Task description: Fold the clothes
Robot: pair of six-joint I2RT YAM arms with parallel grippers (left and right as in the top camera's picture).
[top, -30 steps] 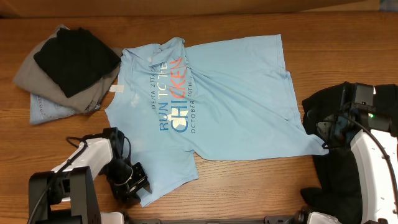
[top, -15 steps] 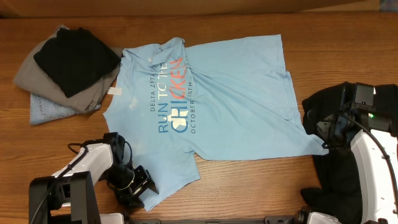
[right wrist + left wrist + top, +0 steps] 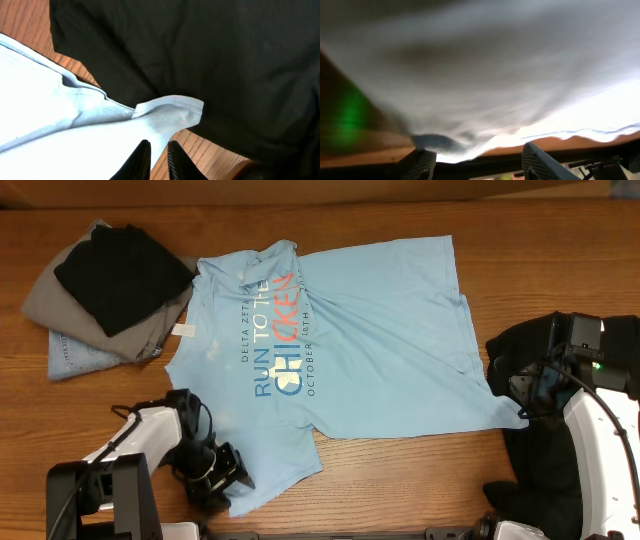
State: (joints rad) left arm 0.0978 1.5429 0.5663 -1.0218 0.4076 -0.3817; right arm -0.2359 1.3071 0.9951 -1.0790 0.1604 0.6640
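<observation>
- left gripper (image 3: 223, 479): fingers apart at near-left corner of T-shirt (image 3: 370, 340); wrist view blurred
- right gripper (image 3: 156, 156): nearly shut and empty above T-shirt hem corner; black garment (image 3: 225, 60) just beside

Two grippers were counted: the left gripper (image 3: 215, 480) and the right gripper (image 3: 520, 395). Between them lay one light blue T-shirt (image 3: 370, 330). Under the right one lay one loose black garment (image 3: 535, 465). Beyond the left one three folded items were stacked: one black piece (image 3: 120, 275), one grey piece (image 3: 60, 305) and one pale blue piece (image 3: 75, 360). There was one table (image 3: 400, 480).
</observation>
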